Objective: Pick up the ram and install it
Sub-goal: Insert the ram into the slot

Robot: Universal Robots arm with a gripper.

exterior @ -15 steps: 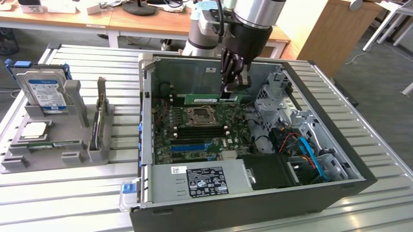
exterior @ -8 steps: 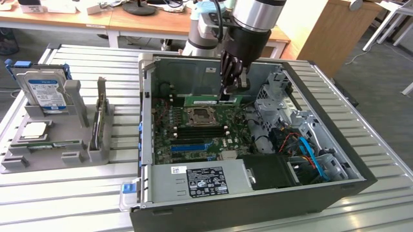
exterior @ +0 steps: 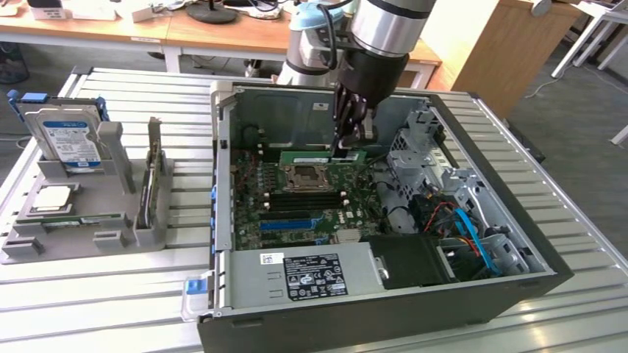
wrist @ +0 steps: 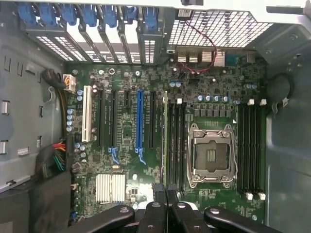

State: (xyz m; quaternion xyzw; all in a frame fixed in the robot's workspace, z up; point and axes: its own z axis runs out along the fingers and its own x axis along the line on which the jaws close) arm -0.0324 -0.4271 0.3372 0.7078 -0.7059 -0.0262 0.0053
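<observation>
While pinching the ram by its top edge in the narrow claw over the slots beside the socket, treat as light, stiff, fragile: hold bare edges, not chips.

The arm reaches down from above, shiny grey at the top and black lower down. Its wrist points straight down. The gripper hangs upright at the end. Its two black fingers sit pressed close together, pinching the thin top edge of the ram.
</observation>
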